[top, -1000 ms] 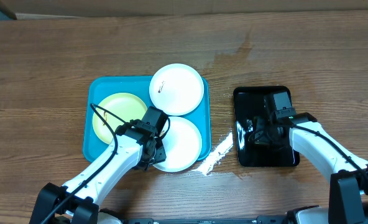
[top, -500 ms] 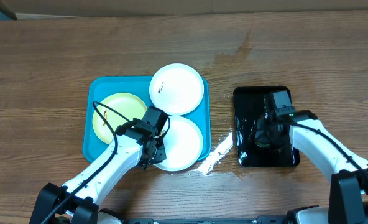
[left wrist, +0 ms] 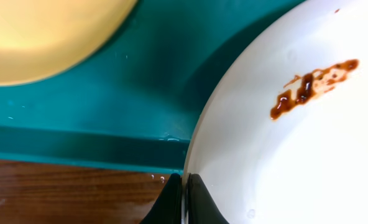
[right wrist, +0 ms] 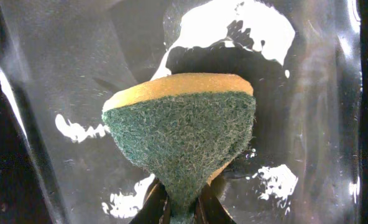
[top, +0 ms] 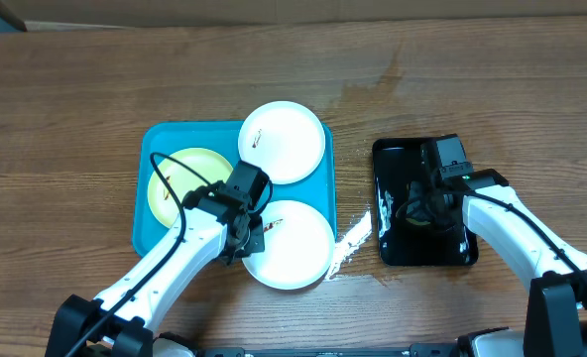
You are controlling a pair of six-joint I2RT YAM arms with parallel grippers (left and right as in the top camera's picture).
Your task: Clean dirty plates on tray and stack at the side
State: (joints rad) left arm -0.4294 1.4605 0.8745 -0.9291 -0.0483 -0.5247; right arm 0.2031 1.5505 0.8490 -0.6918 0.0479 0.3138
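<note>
The turquoise tray point(top: 153, 139) holds a pale yellow-green plate point(top: 179, 177) at its left and a white plate point(top: 284, 142) at its far right corner. My left gripper point(top: 244, 243) is shut on the rim of a second white plate point(top: 292, 243) with a brown smear point(left wrist: 308, 87); this plate hangs over the tray's near edge. In the left wrist view the fingers point(left wrist: 185, 199) pinch its rim. My right gripper point(top: 419, 208) is shut on a green and yellow sponge point(right wrist: 181, 134) above the black tray point(top: 393, 154).
The black tray is wet and glossy, right of the turquoise tray. A white streak of foam point(top: 345, 243) lies on the wooden table between the two trays. A cardboard wall runs along the table's far edge.
My left gripper has pulled the near white plate toward the front and slightly right, so it now overhangs the tray's near edge. My right gripper has shifted slightly away over the black tray.
</note>
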